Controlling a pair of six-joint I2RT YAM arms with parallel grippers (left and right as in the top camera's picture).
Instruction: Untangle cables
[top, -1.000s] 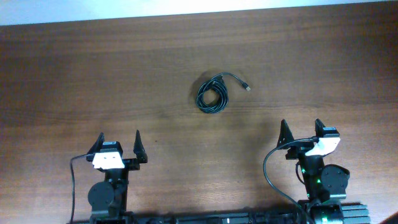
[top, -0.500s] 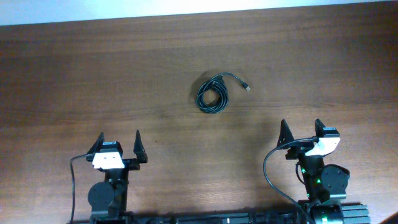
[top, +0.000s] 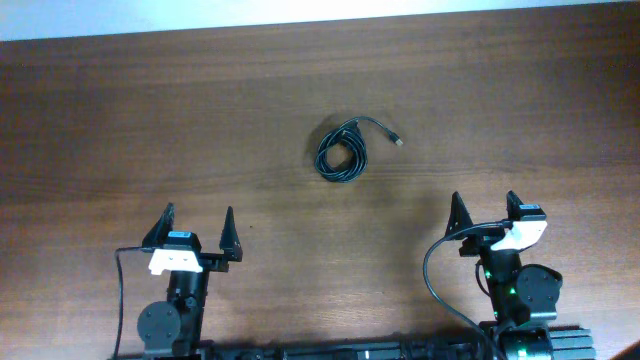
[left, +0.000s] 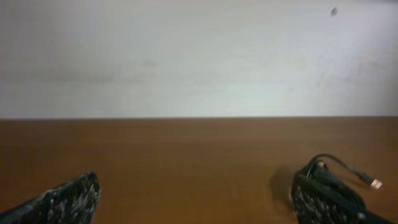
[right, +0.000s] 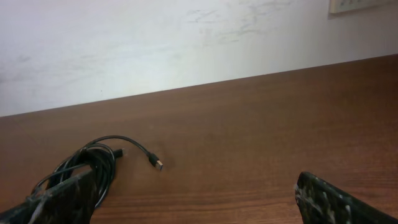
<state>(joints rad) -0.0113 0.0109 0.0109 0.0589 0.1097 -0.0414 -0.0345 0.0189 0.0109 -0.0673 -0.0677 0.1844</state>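
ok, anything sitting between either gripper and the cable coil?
Nothing visible. The cables lie coiled mid-table, one plug end trailing out. Only bare table lies between the coil and the left gripper or the right gripper. Both are open and well apart from it.

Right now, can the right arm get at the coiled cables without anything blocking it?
Probably yes: the right gripper is open, and only bare table lies between it and the cables.

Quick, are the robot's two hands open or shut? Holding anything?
Left gripper: open, holding nothing.
Right gripper: open, holding nothing.
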